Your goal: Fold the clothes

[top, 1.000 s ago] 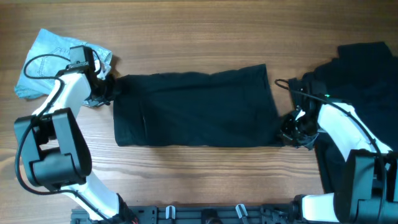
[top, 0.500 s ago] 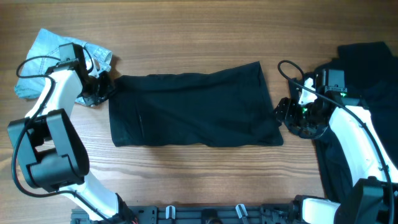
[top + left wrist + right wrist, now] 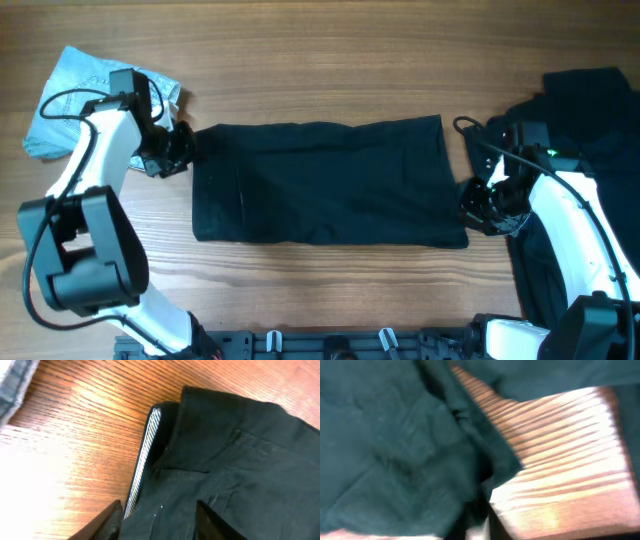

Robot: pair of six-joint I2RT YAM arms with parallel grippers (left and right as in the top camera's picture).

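The black shorts [image 3: 320,180] lie spread flat across the middle of the table. My left gripper [image 3: 180,150] is at their upper left corner. In the left wrist view its fingers [image 3: 157,522] have black fabric between them, beside the pale waistband lining [image 3: 145,457]. My right gripper [image 3: 476,208] is at the lower right corner. The right wrist view is blurred and shows dark fabric [image 3: 395,435] bunched into the jaws [image 3: 485,520]. The light-blue denim pair [image 3: 70,95] lies crumpled at the far left. A pile of dark garments [image 3: 595,120] lies at the right.
The dark pile runs down the right edge under my right arm [image 3: 570,215]. The denim pair sits just behind my left arm [image 3: 100,150]. Bare wooden table [image 3: 320,60] shows behind and in front of the shorts.
The shorts first slid a little left, then moved right and stretched flatter into a neat rectangle. Both grippers barely moved sideways. The right gripper rose a little near the lower right corner.
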